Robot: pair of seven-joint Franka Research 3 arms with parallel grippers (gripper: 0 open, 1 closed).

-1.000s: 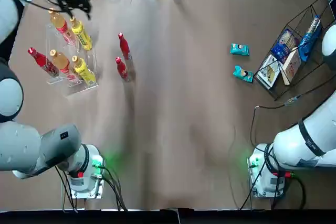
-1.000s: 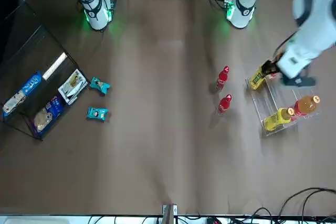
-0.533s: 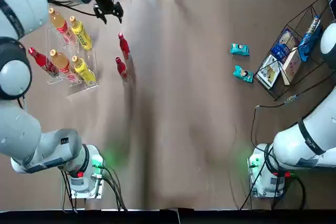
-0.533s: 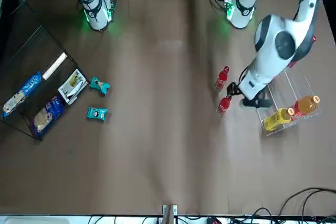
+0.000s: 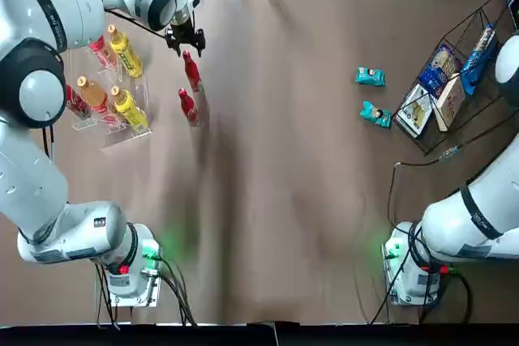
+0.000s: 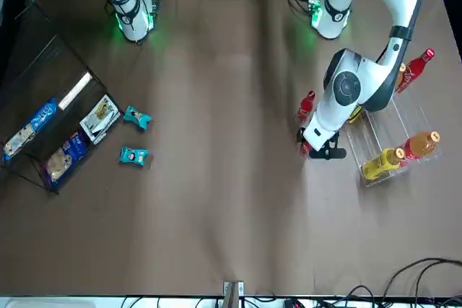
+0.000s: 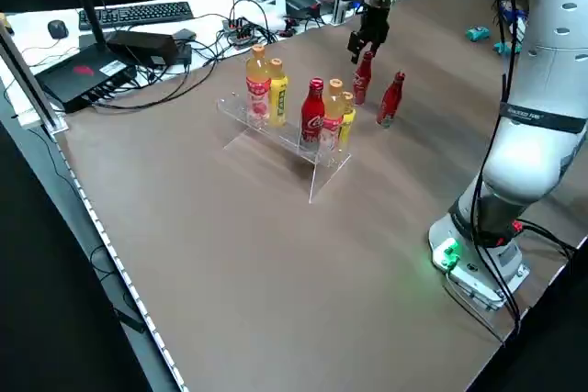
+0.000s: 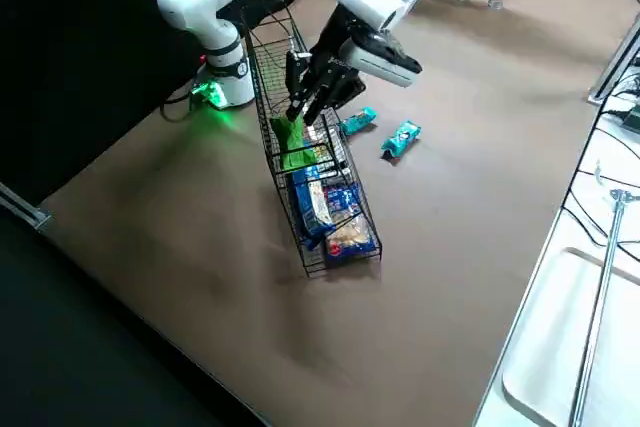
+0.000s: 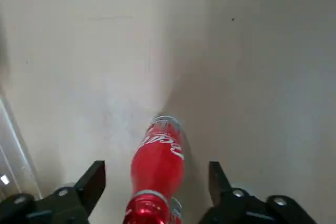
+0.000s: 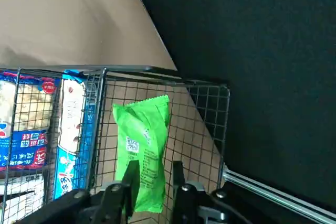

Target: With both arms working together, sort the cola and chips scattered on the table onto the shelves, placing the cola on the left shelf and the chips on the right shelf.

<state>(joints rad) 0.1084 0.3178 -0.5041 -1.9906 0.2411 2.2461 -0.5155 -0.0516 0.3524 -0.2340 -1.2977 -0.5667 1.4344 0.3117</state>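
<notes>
Currently, left gripper (image 9: pixel 156 163) wide apart, holding nothing, by farther of two red cola bottles (image 5: pixel 192 70) on brown tabletop (image 5: pixel 284 200). Right gripper (image 10: pixel 155 166) partly apart, over green chip packet (image 10: pixel 143 153) in black wire rack (image 8: pixel 283 182); contact: cannot tell. Both table colas upright, caps up, long axes vertical. Third cola (image 7: pixel 312 112) upright in clear acrylic rack (image 7: pixel 276 140), with two orange-filled bottles (image 7: pixel 258 84) and two yellow-filled bottles (image 7: pixel 277 94). Two teal chip packets (image 5: pixel 371 77) on table near wire rack.

Two cola bottles (image 5: pixel 189 107) between left shelf (image 5: pixel 122 131) and two chip packets (image 5: pixel 371 76), right shelf (image 5: pixel 430 147) beyond.
</notes>
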